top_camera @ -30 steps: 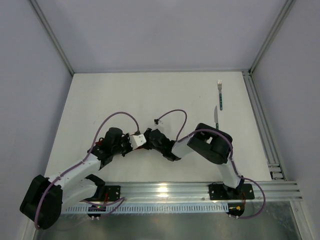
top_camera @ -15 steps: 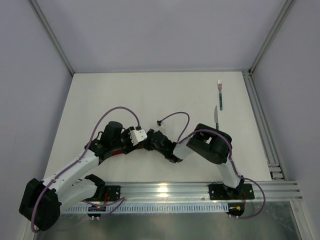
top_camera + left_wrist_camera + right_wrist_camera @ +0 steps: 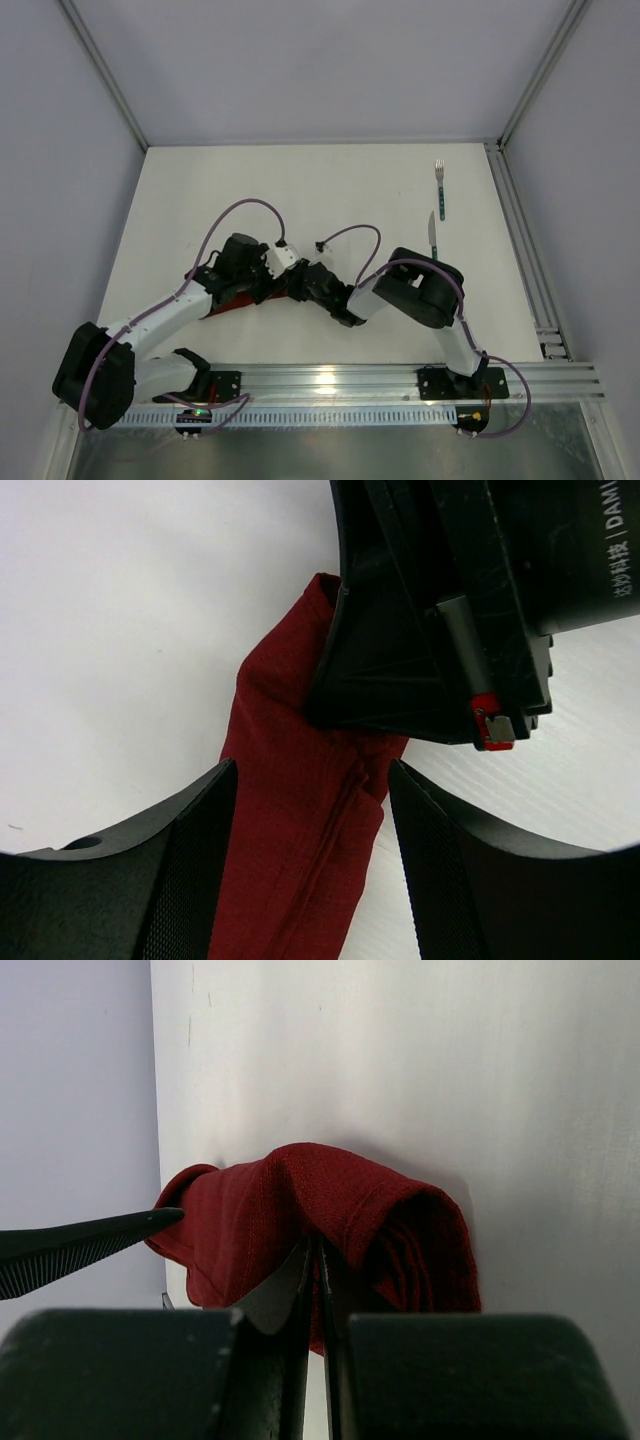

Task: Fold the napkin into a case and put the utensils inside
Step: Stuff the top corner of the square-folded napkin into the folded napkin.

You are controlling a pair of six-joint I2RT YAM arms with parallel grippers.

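The dark red napkin [image 3: 290, 850] lies as a narrow folded strip on the white table, mostly hidden under both arms in the top view, where a bit of the napkin [image 3: 226, 305] shows. My left gripper [image 3: 312, 880] is open and straddles the strip without pinching it. My right gripper [image 3: 315, 1260] is shut on a raised fold at the strip's end, with the cloth humped over its tips. The fork [image 3: 439, 185] and the knife [image 3: 434, 236], both with teal handles, lie at the far right, away from both grippers.
An aluminium rail [image 3: 520, 240] runs along the table's right edge, close to the utensils. A second rail [image 3: 400, 380] crosses the near edge by the arm bases. Purple cables [image 3: 345, 232] loop above both wrists. Grey walls enclose the table.
My left gripper has gone from shut to open, letting go of the napkin, and its wrist has turned a little. The right gripper has held still.
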